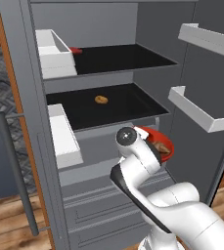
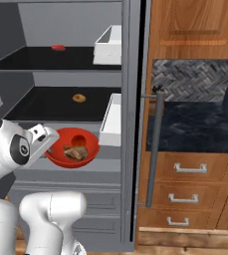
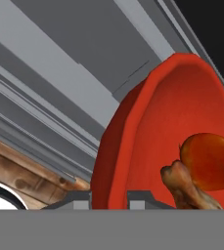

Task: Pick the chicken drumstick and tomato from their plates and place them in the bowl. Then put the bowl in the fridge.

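My gripper (image 3: 108, 197) is shut on the near rim of the red bowl (image 3: 152, 136), holding it in the air in front of the open fridge (image 1: 118, 105), just below its middle shelf. The red tomato (image 3: 209, 161) and the tan chicken drumstick (image 3: 187, 188) lie together inside the bowl. In the right base view the gripper (image 2: 50, 142) grips the left edge of the bowl (image 2: 73, 147), with the tomato (image 2: 78, 139) behind the drumstick (image 2: 75, 153). In the left base view the bowl (image 1: 163, 139) peeks out behind my wrist. The plates are out of view.
A small tan item (image 1: 101, 99) lies on the middle shelf and a small red one (image 1: 76, 50) on the upper shelf. White bins (image 1: 201, 110) hang on the open door at the right, and others (image 1: 59, 132) stand at the left. The long door handle (image 2: 155, 149) borders a dark counter (image 2: 195, 124).
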Available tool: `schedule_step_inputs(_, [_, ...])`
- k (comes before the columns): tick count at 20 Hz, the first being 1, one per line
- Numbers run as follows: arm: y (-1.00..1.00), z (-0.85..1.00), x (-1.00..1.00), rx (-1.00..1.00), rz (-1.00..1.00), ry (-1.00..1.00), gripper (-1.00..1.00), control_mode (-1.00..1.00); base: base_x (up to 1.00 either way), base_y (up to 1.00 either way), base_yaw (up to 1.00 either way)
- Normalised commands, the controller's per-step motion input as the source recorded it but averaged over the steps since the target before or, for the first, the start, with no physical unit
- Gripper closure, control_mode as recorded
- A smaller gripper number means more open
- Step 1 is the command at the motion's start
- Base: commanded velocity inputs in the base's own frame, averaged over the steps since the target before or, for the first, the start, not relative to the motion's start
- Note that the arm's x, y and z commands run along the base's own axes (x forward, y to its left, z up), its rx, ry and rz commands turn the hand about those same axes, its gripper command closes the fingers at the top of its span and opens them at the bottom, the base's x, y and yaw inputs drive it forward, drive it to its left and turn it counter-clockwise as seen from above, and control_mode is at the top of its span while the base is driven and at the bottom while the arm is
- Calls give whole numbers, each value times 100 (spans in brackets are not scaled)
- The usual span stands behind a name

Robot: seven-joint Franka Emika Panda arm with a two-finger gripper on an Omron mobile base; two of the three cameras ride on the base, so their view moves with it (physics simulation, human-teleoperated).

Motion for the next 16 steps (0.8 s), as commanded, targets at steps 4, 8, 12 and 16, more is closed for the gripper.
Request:
schedule_step_inputs(4, [0, 0, 0, 0, 0, 0, 100, 100, 0, 1, 2])
schedule_step_inputs(8, [0, 0, 0, 0, 0, 0, 100, 100, 0, 0, 0])
schedule_step_inputs(12, [0, 0, 0, 0, 0, 0, 100, 100, 0, 0, 0])
schedule_step_inputs(16, [0, 0, 0, 0, 0, 0, 100, 100, 0, 0, 0])
